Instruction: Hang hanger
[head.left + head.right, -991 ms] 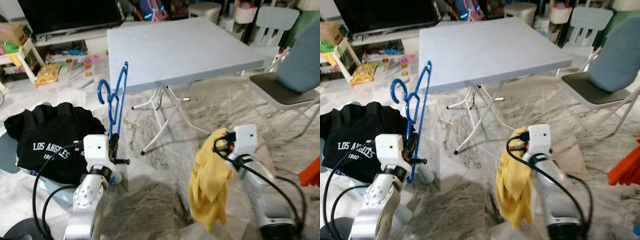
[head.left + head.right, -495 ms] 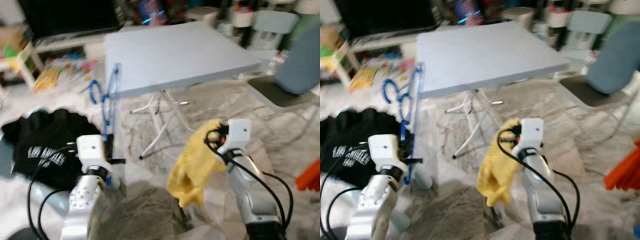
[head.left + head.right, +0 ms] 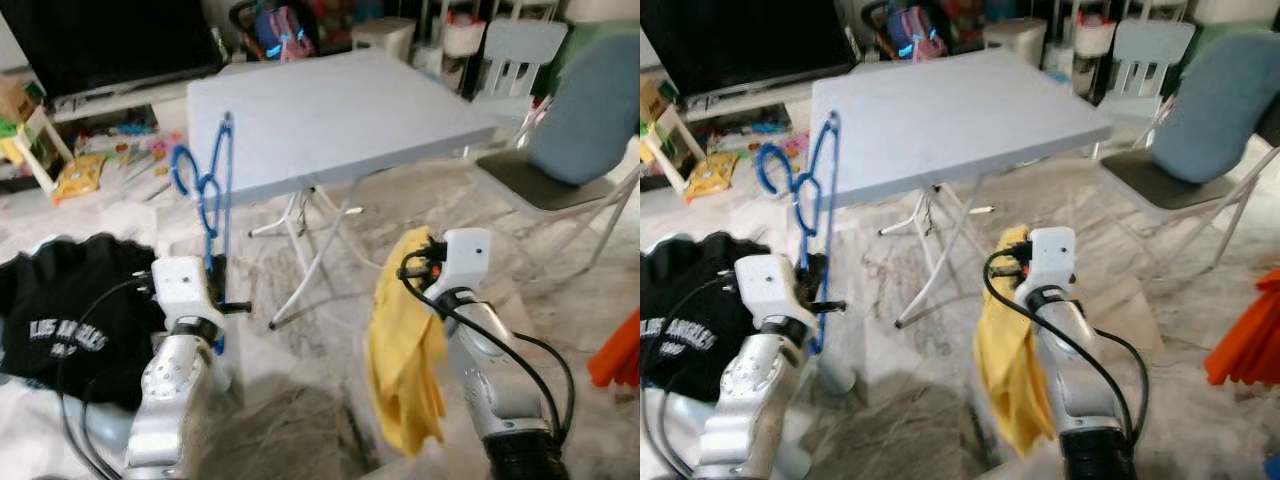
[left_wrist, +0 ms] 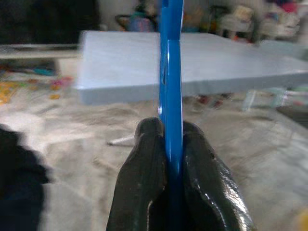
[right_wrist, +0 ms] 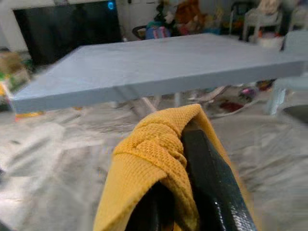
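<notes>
i see my left tool (image 4: 171,159) clamped on the blue hanger (image 3: 212,190), held upright just before the near edge of the grey folding surface (image 3: 330,110). my right tool (image 5: 185,192) is closed on a yellow cloth (image 3: 405,360) that hangs down. a black sweatshirt (image 3: 60,315) lies at left.

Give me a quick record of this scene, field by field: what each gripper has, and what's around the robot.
left gripper: fingers shut on the blue plastic hanger, held upright, hook out to the left
right gripper: fingers shut on the yellow knitted cloth, which hangs down beside the arm
ahead: pale blue square folding table, top bare
robot's left: black printed sweatshirt, lying crumpled
robot's right: folding chair with blue-grey cushion
floor: grey marbled tiles
</notes>
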Robot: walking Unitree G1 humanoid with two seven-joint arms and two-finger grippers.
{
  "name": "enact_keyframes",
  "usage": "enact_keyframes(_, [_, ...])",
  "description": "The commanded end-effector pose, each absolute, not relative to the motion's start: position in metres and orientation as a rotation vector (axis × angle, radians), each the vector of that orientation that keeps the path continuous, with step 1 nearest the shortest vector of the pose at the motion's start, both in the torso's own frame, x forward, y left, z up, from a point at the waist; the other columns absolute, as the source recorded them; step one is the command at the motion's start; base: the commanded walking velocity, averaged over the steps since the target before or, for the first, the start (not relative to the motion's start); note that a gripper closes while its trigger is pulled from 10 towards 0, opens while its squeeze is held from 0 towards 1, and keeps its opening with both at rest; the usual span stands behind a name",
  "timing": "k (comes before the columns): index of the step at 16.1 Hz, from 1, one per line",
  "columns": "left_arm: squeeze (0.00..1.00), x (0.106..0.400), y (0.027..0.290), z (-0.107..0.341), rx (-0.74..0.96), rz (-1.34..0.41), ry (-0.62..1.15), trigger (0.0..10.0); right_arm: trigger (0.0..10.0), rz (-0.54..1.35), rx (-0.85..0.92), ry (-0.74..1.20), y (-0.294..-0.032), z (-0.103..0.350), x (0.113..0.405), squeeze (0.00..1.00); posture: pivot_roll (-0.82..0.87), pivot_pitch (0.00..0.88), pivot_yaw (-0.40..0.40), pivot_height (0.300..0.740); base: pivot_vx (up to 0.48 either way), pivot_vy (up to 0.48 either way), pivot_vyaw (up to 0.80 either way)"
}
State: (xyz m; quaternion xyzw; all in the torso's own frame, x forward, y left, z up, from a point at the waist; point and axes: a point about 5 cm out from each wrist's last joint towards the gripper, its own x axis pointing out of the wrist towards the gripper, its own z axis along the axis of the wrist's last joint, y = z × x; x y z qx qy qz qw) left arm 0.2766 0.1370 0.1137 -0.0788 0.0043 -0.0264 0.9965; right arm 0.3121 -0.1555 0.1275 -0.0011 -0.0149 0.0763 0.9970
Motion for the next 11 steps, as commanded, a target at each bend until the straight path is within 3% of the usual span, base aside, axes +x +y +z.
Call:
enact_keyframes(1, [0.00, 0.2785, 0.1440, 0.1168, -0.148, -0.026, -0.003, 10.0, 10.0, 0.177, 0.014, -0.084, -0.1476, 0.1381, 0.3153, 0.00, -0.07, 0.000, 0.068, 0.740, 0.326, 0.000, 0.00])
enact_keyframes(11, [0.00, 0.2804, 0.1469, 0.1187, -0.161, -0.005, -0.013, 10.0, 10.0, 0.229, -0.014, -0.123, -0.1415, 0.1454, 0.3178, 0.00, -0.07, 0.000, 0.055, 0.740, 0.451, 0.000, 0.09])
